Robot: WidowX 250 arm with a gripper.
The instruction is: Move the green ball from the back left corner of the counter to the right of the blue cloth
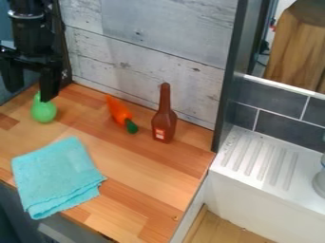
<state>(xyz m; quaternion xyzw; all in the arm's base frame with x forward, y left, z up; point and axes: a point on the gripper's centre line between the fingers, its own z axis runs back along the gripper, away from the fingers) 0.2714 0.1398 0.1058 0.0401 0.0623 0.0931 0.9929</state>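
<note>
The black gripper [29, 81] hangs at the upper left, open, with its two fingers spread apart and nothing between them. Just below it stands a green pear-shaped toy [43, 111]; the right finger overlaps its top in the view, and I cannot tell if they touch. To the right lies an orange carrot [119, 111] with a green end pointing toward the front. A brown bottle [164, 119] stands upright near the wall. Nearer the front, a folded turquoise cloth [57, 173] lies on the wooden counter [143, 182].
A grey plank wall [158, 35] bounds the counter's back, and a dark upright post [232, 71] rises at its right corner. Beyond that is a white ribbed drainboard [263, 159], with a pale object [320, 182] at the right edge. Dark tiles [270, 98] line the wall behind.
</note>
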